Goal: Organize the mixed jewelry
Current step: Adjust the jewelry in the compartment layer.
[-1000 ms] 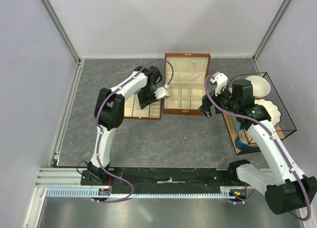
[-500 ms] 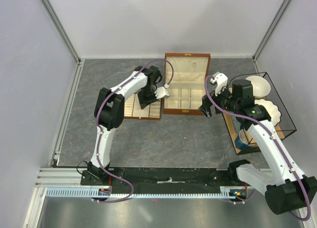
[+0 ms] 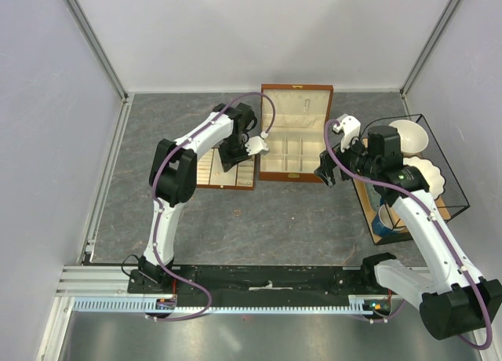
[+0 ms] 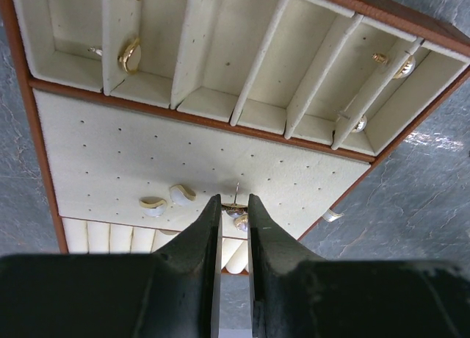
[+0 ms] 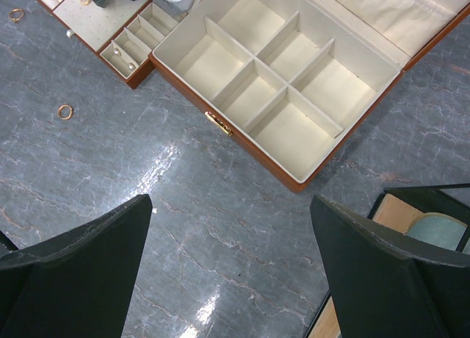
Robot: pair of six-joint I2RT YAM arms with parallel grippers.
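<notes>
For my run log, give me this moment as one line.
left fingers: closed on small pale metal stud, over cream dotted tray | right fingers: open, empty, beside brown wooden box

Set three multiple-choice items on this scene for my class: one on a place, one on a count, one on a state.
1. The left gripper is over: A the wire basket; B the cream tray; C bare table.
2. The wooden box has how many compartments? A four; B six; C nine.
3. The right gripper is: A open wide; B shut on a ring; C shut empty.
Key: B, it hangs above the tray's dotted panel; B, two rows of three; A, jaws far apart, nothing between.
</notes>
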